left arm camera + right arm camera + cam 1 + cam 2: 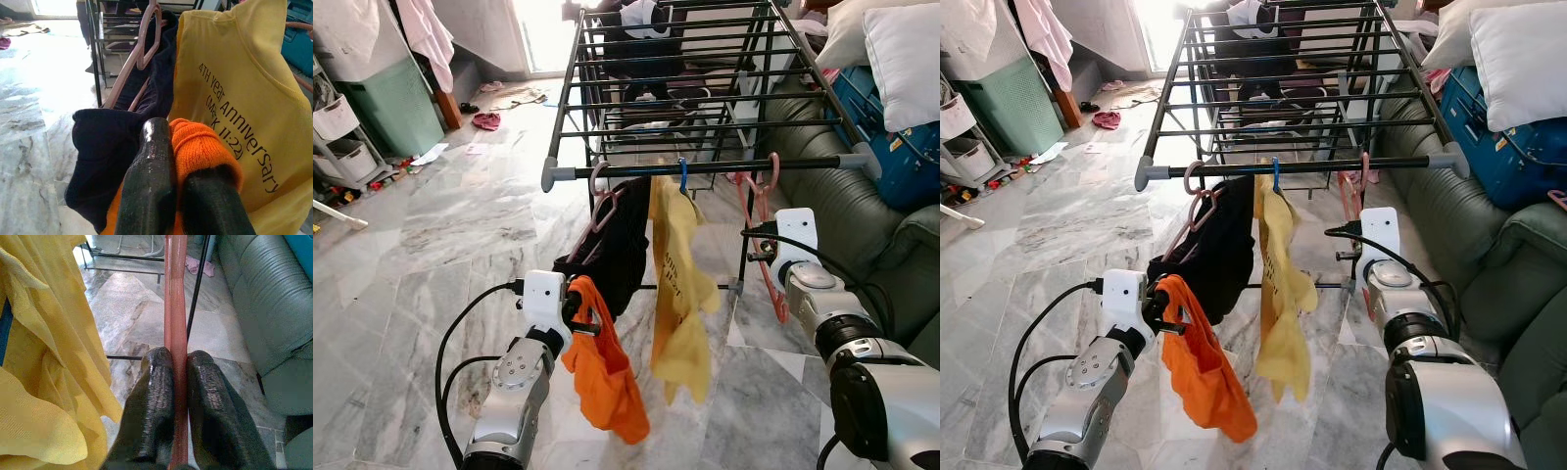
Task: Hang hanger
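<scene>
Hanger: pink plastic hanger hung by its hook on the dark front rail of the metal drying rack, beside a yellow printed T-shirt.
Right gripper: clamped on the hanger's arm.
Left gripper: pinching an orange garment near a dark garment.

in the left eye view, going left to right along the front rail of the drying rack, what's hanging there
pink hanger with the black garment → blue hanger with the yellow shirt → empty pink hanger, which the right gripper is shut on. In front of the rack, the left gripper holds the orange garment.
</scene>
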Available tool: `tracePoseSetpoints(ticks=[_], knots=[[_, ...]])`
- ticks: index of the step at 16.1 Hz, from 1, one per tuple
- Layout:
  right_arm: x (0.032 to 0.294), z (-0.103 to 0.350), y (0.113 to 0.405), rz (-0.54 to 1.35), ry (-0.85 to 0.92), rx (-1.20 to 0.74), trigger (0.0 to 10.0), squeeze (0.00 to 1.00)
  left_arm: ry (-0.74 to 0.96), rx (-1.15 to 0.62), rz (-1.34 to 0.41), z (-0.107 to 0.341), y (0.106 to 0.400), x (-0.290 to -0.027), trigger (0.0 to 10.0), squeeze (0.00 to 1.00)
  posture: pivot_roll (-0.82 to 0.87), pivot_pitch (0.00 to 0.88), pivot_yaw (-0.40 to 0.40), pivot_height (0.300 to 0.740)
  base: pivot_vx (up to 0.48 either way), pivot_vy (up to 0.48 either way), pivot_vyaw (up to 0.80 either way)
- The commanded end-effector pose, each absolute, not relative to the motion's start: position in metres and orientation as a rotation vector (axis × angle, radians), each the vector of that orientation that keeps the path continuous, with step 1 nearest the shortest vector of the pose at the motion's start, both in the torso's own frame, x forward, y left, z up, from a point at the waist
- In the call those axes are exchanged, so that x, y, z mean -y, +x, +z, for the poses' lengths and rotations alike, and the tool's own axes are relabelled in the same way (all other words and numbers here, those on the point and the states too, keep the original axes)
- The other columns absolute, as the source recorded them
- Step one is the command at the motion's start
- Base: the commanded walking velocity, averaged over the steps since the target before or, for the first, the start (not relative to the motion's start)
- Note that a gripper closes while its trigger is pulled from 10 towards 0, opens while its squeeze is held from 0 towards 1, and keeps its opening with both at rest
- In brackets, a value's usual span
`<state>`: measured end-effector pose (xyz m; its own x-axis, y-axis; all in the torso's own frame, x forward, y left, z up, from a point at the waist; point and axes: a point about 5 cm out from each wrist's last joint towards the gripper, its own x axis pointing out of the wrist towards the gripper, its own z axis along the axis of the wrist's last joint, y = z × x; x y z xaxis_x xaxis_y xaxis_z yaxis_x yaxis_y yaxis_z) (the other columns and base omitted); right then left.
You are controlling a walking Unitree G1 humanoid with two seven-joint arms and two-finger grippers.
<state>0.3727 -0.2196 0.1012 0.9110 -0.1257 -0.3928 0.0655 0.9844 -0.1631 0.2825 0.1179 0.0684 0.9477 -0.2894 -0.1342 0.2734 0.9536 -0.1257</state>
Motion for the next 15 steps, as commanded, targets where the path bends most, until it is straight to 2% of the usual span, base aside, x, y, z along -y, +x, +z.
tracePoseSetpoints(ticks=[1, 8, 11, 15], knots=[[0.22, 0.099, 0.372, -0.1, -0.131, -0.437, 0.0, 0.0, -0.098, -0.135, -0.285, 0.073, 0.284, -0.12, 10.0, 0.0, -0.06, 0.0, 0.066, 0.74, 0.0, 0.0, 0.0], [0.221, 0.091, 0.368, -0.109, -0.101, -0.467, 0.0, 0.0, -0.091, -0.148, -0.291, 0.071, 0.284, -0.119, 10.0, 0.0, -0.06, 0.0, 0.07, 0.74, 0.0, 0.0, 0.0], [0.219, 0.105, 0.374, -0.117, -0.131, -0.354, 0.0, 0.0, -0.09, -0.137, -0.284, 0.073, 0.286, -0.119, 10.0, 0.0, -0.07, 0.0, 0.069, 0.74, 0.0, 0.0, 0.0], [0.219, 0.104, 0.373, -0.12, -0.129, -0.34, 0.0, 0.0, -0.09, -0.138, -0.289, 0.072, 0.286, -0.117, 10.0, 0.0, -0.07, 0.0, 0.074, 0.74, 0.0, 0.0, 0.0]])
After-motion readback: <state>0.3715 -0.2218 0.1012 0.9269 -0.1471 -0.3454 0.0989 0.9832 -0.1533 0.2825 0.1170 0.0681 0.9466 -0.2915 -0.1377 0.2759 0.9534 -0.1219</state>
